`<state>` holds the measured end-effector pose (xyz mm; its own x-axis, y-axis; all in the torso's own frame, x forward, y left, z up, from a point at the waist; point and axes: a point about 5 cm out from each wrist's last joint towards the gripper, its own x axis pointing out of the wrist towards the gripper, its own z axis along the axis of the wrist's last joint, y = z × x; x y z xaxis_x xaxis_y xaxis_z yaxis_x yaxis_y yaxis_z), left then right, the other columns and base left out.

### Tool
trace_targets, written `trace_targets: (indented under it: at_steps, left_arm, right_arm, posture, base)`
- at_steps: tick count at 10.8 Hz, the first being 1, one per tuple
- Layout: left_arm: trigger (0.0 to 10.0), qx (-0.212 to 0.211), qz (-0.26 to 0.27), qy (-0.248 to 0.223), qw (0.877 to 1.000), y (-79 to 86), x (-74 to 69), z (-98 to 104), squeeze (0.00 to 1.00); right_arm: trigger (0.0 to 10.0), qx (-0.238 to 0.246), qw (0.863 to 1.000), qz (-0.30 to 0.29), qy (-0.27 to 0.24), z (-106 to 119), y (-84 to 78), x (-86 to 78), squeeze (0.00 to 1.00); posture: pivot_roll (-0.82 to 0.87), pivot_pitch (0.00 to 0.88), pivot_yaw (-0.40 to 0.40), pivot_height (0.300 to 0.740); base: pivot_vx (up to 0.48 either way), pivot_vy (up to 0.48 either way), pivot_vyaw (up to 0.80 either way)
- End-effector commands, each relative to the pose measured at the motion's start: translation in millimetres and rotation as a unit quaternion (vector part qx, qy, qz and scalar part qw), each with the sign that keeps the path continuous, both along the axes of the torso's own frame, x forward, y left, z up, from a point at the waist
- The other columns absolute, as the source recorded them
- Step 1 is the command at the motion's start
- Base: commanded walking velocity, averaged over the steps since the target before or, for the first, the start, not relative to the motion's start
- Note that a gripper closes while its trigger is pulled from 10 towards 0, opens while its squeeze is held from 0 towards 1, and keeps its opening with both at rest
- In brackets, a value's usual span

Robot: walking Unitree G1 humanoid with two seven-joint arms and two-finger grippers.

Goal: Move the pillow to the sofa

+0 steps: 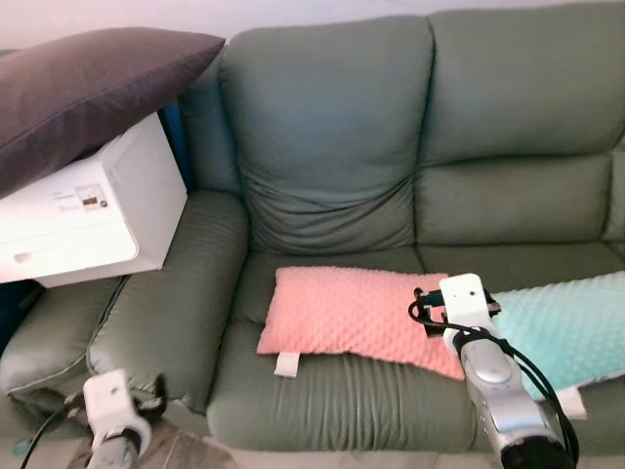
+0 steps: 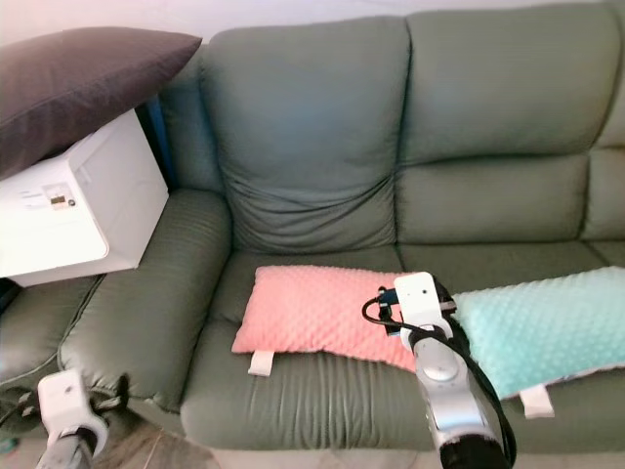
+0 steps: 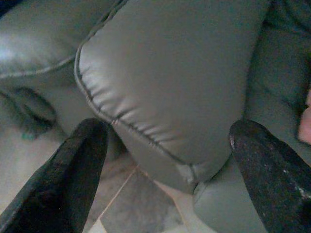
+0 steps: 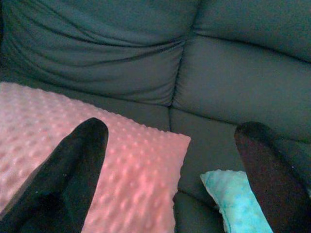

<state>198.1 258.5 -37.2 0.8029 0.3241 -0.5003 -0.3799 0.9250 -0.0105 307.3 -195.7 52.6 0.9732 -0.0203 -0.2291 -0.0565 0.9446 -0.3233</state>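
pink pillow lies just ahead of the right pincer, already on the seat

the pink pillow [image 1: 356, 315] lies flat on the seat cushion of the green sofa [image 1: 332, 147], its long axis running across the seat from the robot's left to its right. the right pincer [image 4: 170, 170] hovers over the pillow's right end, its two black fingers [image 4: 73, 165] spread wide apart with nothing between them; in the right wrist view one finger sits over the pink fabric and the other over the bare seat beyond the pillow's corner. the right arm is plainly the nearer one. judged from how things lie, the pillow looks already delivered, so whatever comes next is either a withdrawal or a small straightening.

just to the right of the pink pillow, near its corner but seemingly not touching, lies a mint pillow [image 1: 566, 327] of the same dotted fabric, angled up toward the far end of the seat. a white tag [image 1: 286, 364] hangs from the pink pillow's front edge.

the left pincer [image 3: 165, 184] hangs low by the front of the sofa's armrest [image 1: 166, 303], fingers apart and empty, moving above the tiled floor [image 3: 141, 208].

on the armrest side stands a white box-like appliance [image 1: 88, 210], with a dark grey cushion [image 1: 88, 83] resting on top of it and leaning toward the sofa back. the seat is soft and slightly creased, so the pillow will sit wherever it is left.
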Motion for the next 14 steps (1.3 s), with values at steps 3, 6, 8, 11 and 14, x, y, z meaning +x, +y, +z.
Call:
trace_targets:
  at_steps: [3,6,8,11,14]
  left_arm:
    - [10.0,-0.014,0.015,0.076,0.997,1.7,-18.8,-22,0.00]
    - [10.0,-0.027,0.026,0.174,0.984,2.6,-54.3,-43,0.00]
    - [10.0,-0.032,0.027,0.202,0.979,1.1,-69.8,-50,0.00]
    - [10.0,-0.039,0.009,0.205,0.978,-7.7,-68.2,-53,0.00]
    - [10.0,-0.041,-0.009,0.201,0.979,-7.9,-64.0,-52,0.00]
  right_arm:
    - [10.0,-0.004,0.997,0.026,0.069,-31,10.5,-5.9,0.00]
    - [10.0,-0.017,0.989,0.044,0.142,-60,15.8,-23.1,0.00]
    - [10.0,-0.012,0.980,0.036,0.193,-75,16.7,-34.1,0.00]
    - [10.0,-0.008,0.965,0.019,0.260,-94,6.9,-54.7,0.00]
    - [10.0,-0.024,0.958,-0.005,0.285,-102,-13.7,-70.7,0.00]
  posture:
    - [-0.22,0.000,0.071,0.740]
    - [-0.24,0.000,0.076,0.740]
    - [-0.23,0.000,0.078,0.740]
    - [-0.20,0.000,0.068,0.740]
    - [-0.21,0.000,0.073,0.740]
  base:
    - [0.000,0.000,0.00]
    - [0.000,0.000,0.00]
    - [0.000,0.000,0.00]
    - [0.000,0.000,0.00]
    - [0.000,0.000,0.00]
